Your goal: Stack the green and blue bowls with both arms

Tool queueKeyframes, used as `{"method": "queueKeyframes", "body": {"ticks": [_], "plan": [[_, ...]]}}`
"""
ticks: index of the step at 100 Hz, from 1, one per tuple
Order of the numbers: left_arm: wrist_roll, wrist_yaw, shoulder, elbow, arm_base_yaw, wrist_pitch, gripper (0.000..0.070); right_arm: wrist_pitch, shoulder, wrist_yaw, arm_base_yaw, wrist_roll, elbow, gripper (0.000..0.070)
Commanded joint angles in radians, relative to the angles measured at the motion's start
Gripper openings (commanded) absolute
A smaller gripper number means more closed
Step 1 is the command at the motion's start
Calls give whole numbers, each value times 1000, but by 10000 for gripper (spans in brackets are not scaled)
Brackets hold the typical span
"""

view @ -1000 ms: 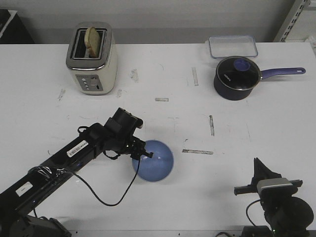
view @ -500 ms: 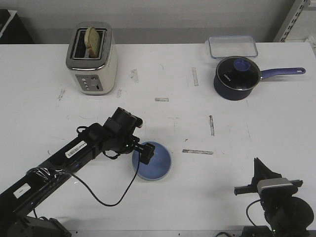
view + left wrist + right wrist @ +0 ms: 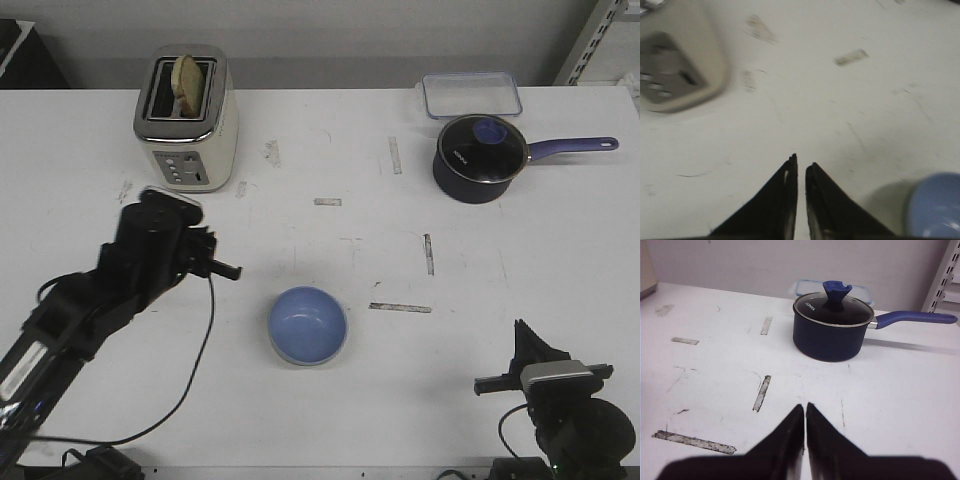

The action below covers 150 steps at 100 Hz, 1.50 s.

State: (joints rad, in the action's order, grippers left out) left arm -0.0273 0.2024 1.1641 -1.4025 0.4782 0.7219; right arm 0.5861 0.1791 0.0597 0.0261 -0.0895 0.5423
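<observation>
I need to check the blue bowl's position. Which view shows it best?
The front view: the whole blue bowl sits upright on the table, untouched. The left wrist view catches only its blurred edge; the right wrist view misses it.

I see a toaster point(image 3: 186, 118) with bread point(image 3: 187, 75) in its slot at the table's point(image 3: 330, 140) far left. Far right sits a lidded saucepan point(image 3: 480, 157), with a clear container point(image 3: 471, 94) just behind it.
</observation>
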Motion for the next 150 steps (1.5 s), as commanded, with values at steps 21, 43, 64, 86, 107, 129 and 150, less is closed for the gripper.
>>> {"method": "queueKeyframes", "body": {"ticks": [21,43,64,86,107,129,150], "plan": [[116,-21,-348,249,-212,-150,1,-18,5,0,3,-5,2,0],[130,-270,-658,597,-393,-286,1,-18,5,0,19,-5,2,0],[131,-396,-729,764,-474,-316,1,-18,5,0,21,-5,2,0],[119,-350,-706,789,-492,-351,1,-21,5,0,21,-5,2,0],[116,-274,-709,789,-492,-433,2,-26,5,0,21,-5,2,0],[117,-275,-731,789,-492,-435,2,-26,5,0,21,-5,2,0],[117,-274,-758,789,-492,-435,2,-26,5,0,21,-5,2,0]]}}
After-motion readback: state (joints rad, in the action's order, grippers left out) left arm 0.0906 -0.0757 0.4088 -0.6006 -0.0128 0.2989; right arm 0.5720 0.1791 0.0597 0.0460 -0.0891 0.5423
